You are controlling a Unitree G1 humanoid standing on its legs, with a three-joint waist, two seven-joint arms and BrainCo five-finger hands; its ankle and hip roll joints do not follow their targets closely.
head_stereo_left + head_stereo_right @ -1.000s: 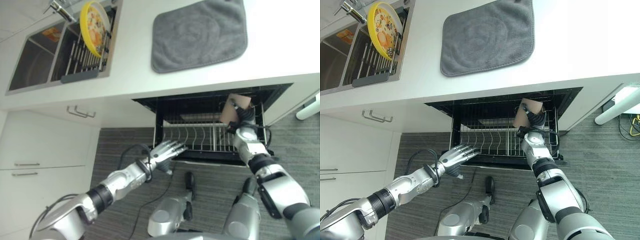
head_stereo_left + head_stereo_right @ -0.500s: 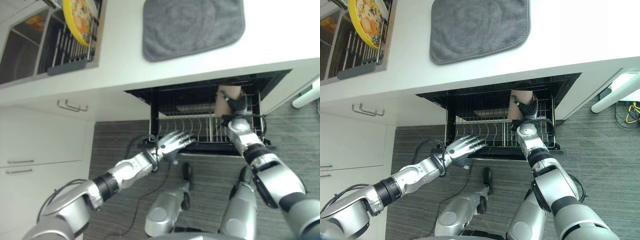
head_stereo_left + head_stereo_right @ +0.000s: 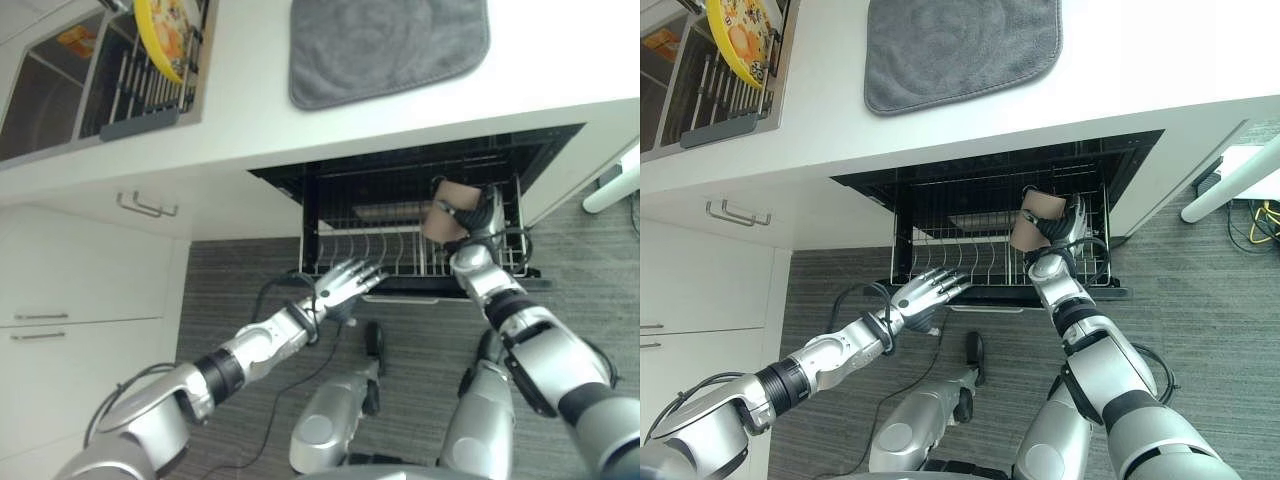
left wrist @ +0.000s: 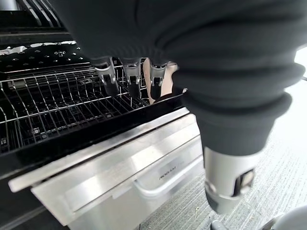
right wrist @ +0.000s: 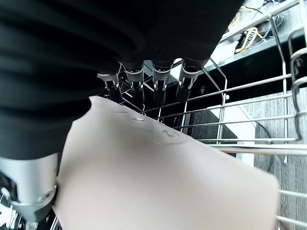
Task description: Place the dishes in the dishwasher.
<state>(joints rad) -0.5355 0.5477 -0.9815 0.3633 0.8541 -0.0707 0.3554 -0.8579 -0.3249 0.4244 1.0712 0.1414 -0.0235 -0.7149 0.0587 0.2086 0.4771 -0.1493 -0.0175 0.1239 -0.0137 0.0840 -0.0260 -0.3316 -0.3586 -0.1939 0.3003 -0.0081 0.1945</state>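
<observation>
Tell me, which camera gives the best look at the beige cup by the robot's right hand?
The right wrist view: the beige cup looms close beneath the right hand. Both eye views show it small on the dishwasher rack; the left wrist view catches a sliver.

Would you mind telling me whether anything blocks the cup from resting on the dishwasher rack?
Nothing visible does. The right hand is open, and the beige cup rests on the wire rack, whose other prongs look bare; the left hand hovers open off to the side.
</observation>
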